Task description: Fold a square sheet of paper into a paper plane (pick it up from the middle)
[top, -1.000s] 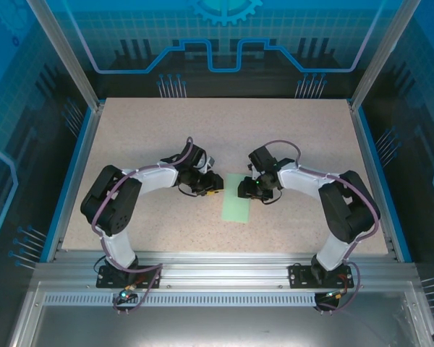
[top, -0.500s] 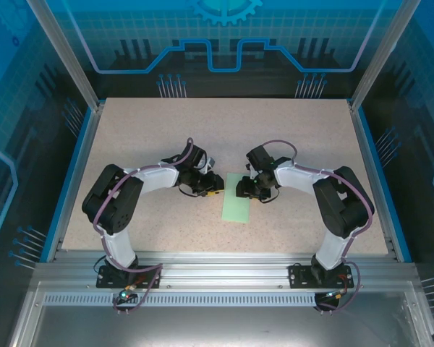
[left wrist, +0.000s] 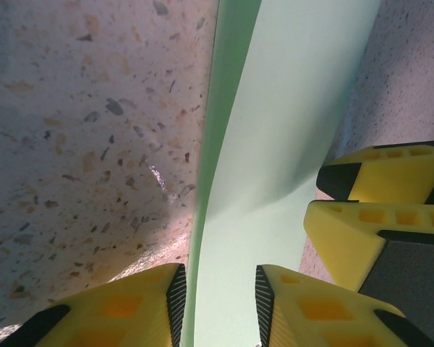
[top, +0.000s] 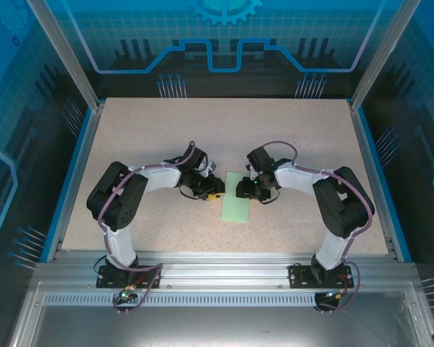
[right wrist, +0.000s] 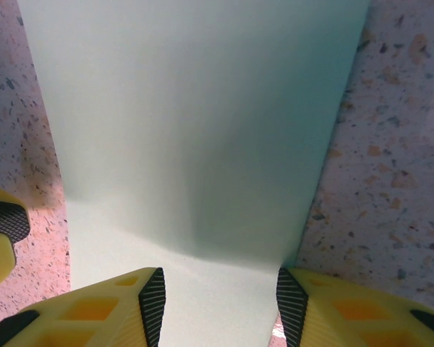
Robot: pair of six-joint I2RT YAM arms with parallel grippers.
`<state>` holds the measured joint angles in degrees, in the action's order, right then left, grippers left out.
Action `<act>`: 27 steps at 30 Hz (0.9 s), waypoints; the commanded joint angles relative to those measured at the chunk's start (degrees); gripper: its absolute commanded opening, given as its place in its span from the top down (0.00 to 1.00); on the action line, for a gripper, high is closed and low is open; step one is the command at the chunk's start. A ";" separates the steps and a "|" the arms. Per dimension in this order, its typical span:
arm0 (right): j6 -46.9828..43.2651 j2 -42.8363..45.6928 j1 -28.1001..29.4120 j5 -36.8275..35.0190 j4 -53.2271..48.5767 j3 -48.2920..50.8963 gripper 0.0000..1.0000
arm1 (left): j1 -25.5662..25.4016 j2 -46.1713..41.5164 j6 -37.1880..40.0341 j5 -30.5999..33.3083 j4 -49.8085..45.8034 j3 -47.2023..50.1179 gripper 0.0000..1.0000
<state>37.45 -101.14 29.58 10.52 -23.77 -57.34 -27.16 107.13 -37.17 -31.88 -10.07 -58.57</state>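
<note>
Update on the fold: over the last second my left gripper (top: pixel 216 192) crept toward 4 o'clock, up to the 9 o'clock edge of the square sheet of paper (top: pixel 236 202). The right gripper (top: pixel 244 189) slid toward 9 o'clock over the sheet's far end. The paper hasn't budged; it's mid-table (top: pixel 166 137), a bit toward 6 o'clock. Left claw is narrow, with the sheet's slightly lifted edge running through the gap, not pinched as far as I can see. Right claw is half spread, over the sheet's right part. So both look lined up, nothing grabbed yet
</note>
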 commanded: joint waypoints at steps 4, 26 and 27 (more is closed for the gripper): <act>-0.27 1.07 -0.09 1.08 -0.16 1.84 0.50 | 0.00 1.40 -0.38 -2.84 -0.65 -1.42 0.64; 0.08 3.03 -0.30 1.60 0.54 2.99 0.50 | -0.54 3.58 -0.73 -7.38 0.97 -2.91 0.69; 0.12 3.06 -0.33 1.60 0.58 3.14 0.50 | -0.62 3.74 -0.71 -7.39 0.99 -3.04 0.69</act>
<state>37.47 -99.53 29.58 11.14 -22.50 -55.37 -27.42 109.65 -37.54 -36.82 -9.58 -59.81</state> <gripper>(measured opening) 0.496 0.312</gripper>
